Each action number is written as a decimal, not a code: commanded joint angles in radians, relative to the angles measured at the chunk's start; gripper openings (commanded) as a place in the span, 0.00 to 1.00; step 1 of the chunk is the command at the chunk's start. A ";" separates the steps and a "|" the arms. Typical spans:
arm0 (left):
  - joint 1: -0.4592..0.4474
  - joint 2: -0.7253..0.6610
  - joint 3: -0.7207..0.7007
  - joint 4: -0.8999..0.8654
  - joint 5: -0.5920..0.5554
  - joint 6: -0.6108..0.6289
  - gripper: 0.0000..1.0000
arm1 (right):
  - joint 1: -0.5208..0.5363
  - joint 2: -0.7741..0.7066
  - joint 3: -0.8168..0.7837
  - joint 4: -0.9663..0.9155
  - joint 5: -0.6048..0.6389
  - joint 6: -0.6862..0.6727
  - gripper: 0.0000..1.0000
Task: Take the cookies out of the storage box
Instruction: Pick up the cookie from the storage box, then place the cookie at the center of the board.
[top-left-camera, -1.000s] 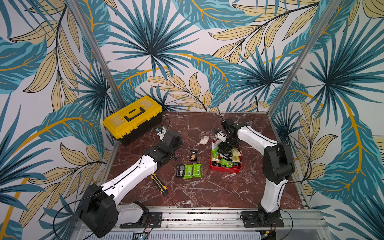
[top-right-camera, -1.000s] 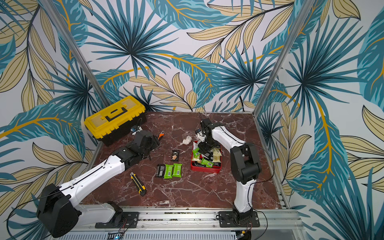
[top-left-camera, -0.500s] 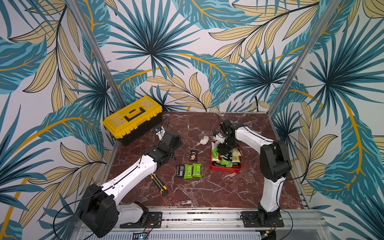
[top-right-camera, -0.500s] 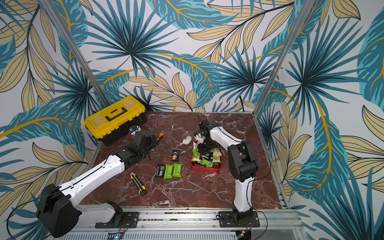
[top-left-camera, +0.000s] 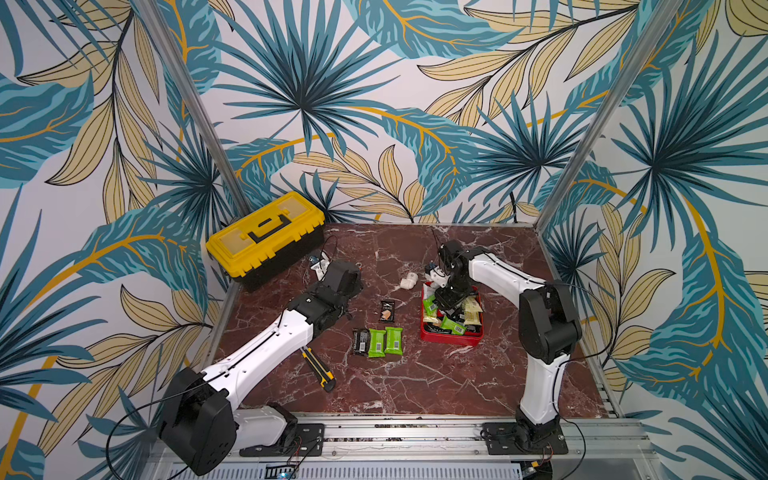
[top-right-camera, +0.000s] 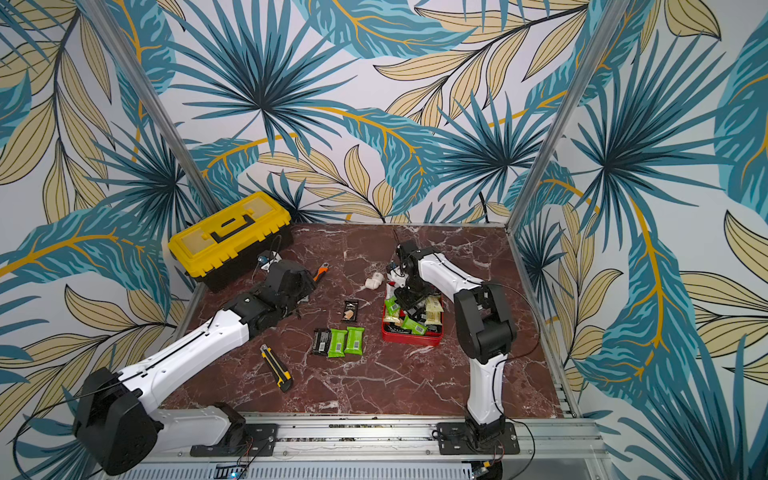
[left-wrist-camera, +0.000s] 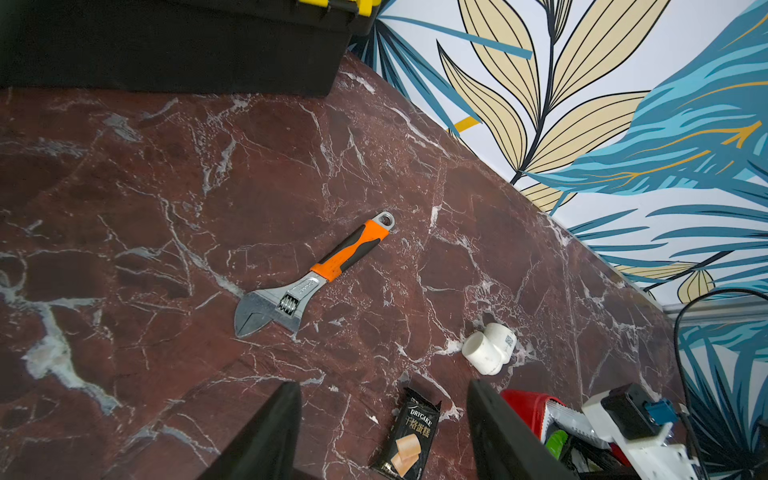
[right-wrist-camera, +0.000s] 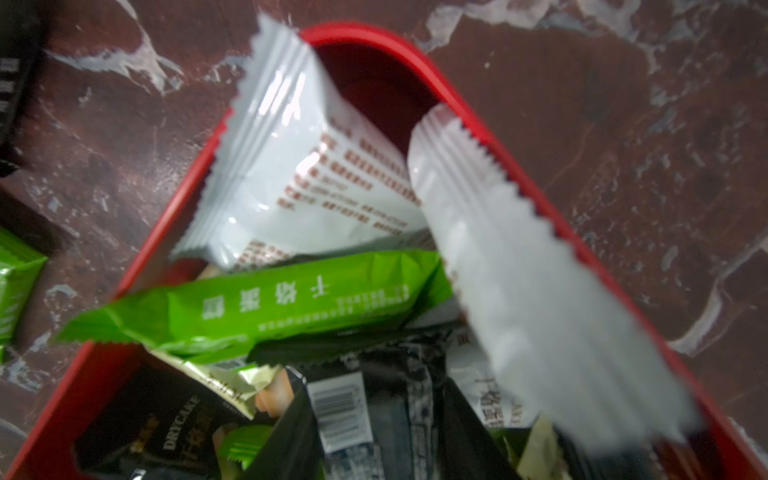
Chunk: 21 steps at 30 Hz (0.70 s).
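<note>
To reach the cookies (top-left-camera: 454, 327) heaped in the red storage box (top-left-camera: 451, 340), the right gripper (top-left-camera: 446, 296) dips among them, its jaws partly closed, while the left gripper (left-wrist-camera: 382, 384) hangs spread and empty above the surface (top-left-camera: 415, 386).

"DRYCAKE" in white capitals, Chinese characters beneath, marks a black packet (left-wrist-camera: 409, 436); the same word shows on a second black packet (right-wrist-camera: 166, 428) in the red box (right-wrist-camera: 374, 79); white Chinese characters line a green packet (right-wrist-camera: 266, 303); a white packet (right-wrist-camera: 291, 166) carries red print, blurred beyond reading.
</note>
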 joint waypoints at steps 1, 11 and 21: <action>0.009 -0.025 -0.017 0.005 -0.015 0.009 0.68 | 0.008 -0.074 -0.005 -0.005 -0.034 0.020 0.38; 0.021 -0.049 -0.032 -0.018 -0.020 -0.007 0.68 | 0.051 -0.234 -0.030 -0.007 -0.052 0.091 0.35; 0.069 -0.156 -0.105 -0.146 -0.051 -0.134 0.68 | 0.299 -0.224 0.011 0.114 -0.035 0.363 0.34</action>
